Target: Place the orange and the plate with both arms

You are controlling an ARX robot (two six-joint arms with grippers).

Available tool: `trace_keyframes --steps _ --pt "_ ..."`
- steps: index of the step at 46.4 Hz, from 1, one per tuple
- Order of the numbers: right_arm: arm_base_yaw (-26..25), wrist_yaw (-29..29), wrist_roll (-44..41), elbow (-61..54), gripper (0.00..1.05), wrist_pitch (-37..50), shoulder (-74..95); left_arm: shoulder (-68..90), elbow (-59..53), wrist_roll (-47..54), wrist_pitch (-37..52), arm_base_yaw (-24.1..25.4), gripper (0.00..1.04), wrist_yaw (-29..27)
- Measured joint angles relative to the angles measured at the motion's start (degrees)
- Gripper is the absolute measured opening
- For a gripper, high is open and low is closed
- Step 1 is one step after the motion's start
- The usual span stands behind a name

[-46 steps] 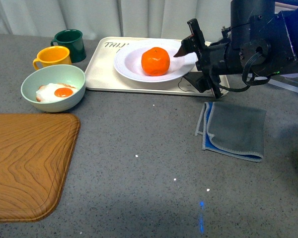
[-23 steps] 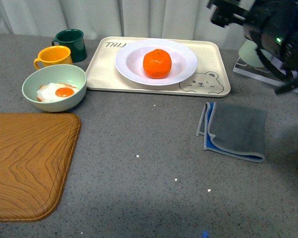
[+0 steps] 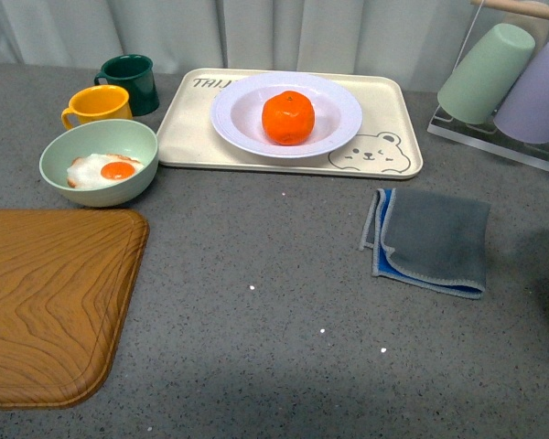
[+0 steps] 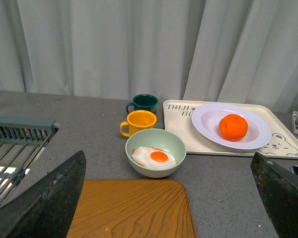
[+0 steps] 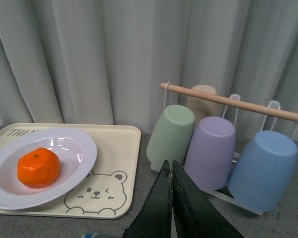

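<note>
Across the front view, the orange [image 3: 287,118] sits in the middle of the plate [image 3: 339,128], which rests on a cream tray [image 3: 384,101] at the far side of the grey table [image 3: 256,320]. A pale green bowl [image 3: 98,162] holding a fried egg stands to the tray's left, with a yellow mug [image 3: 98,104] and a dark green mug [image 3: 131,82] behind it. A folded grey cloth [image 3: 432,240] lies nearer, right of centre, and a wooden board [image 3: 50,302] fills the near left. Neither arm shows.

From the left wrist view, the left fingers [image 4: 44,198] stand wide apart, holding nothing, high above the board; the orange [image 4: 233,127] lies in the plate [image 4: 253,139] well beyond them.

From the right wrist view, the right fingers [image 5: 164,213] are pressed together and empty, beside hanging cups [image 5: 210,151] on a rack.
</note>
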Motion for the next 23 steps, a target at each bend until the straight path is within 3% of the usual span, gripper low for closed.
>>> trace_keyframes --steps 6,12,15,23 --pt "-1.42 -0.85 -0.04 -5.6 0.01 -1.4 -6.86 0.0 0.0 0.0 0.0 0.0 0.98 0.0" --pt "-2.32 -2.12 -0.04 -9.25 0.01 -8.5 -17.42 0.0 0.0 0.0 0.0 0.0 0.98 0.0" --pt "-4.61 -5.25 -0.09 -11.06 0.01 -10.05 -21.35 0.0 0.0 0.0 -0.02 0.0 0.98 0.0" --pt "-5.79 -5.29 -0.09 -15.28 0.01 -15.37 -30.21 0.0 0.0 0.0 -0.02 0.0 0.98 0.0"
